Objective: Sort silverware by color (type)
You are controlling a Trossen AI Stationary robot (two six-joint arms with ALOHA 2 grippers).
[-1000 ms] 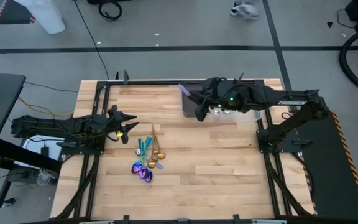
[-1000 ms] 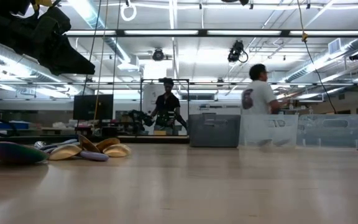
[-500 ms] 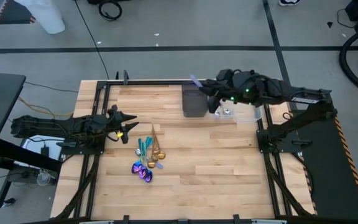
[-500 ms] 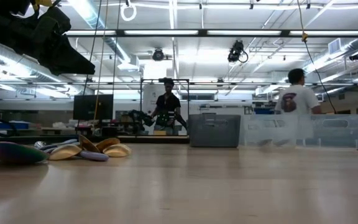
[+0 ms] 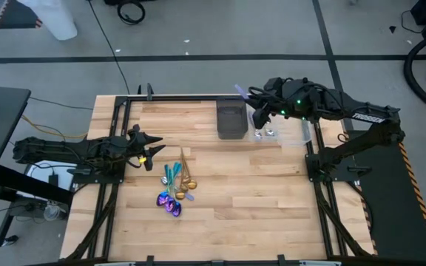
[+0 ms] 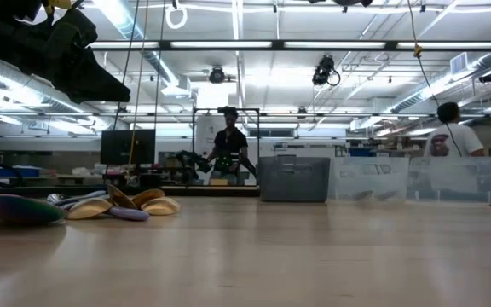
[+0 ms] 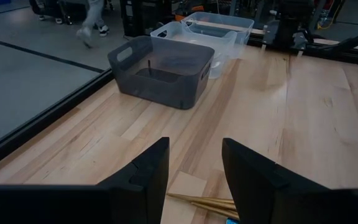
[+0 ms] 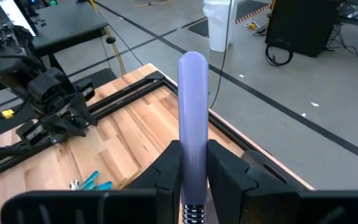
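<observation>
Nearest us, the unsorted silverware (image 5: 176, 186) lies heaped mid-table, so our left gripper (image 5: 156, 150) waits just beside it, jaws parted and empty. Farther off, our right gripper (image 5: 255, 112) clamps a purple utensil (image 8: 192, 124) between its fingers above the bins (image 5: 231, 120), handle pointing outward, likely for dropping.

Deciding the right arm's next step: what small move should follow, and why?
Probably lower the right hand into the clear bin and release. It grips a lilac utensil upright, between the dark bin and the clear one, which holds silver pieces.
</observation>
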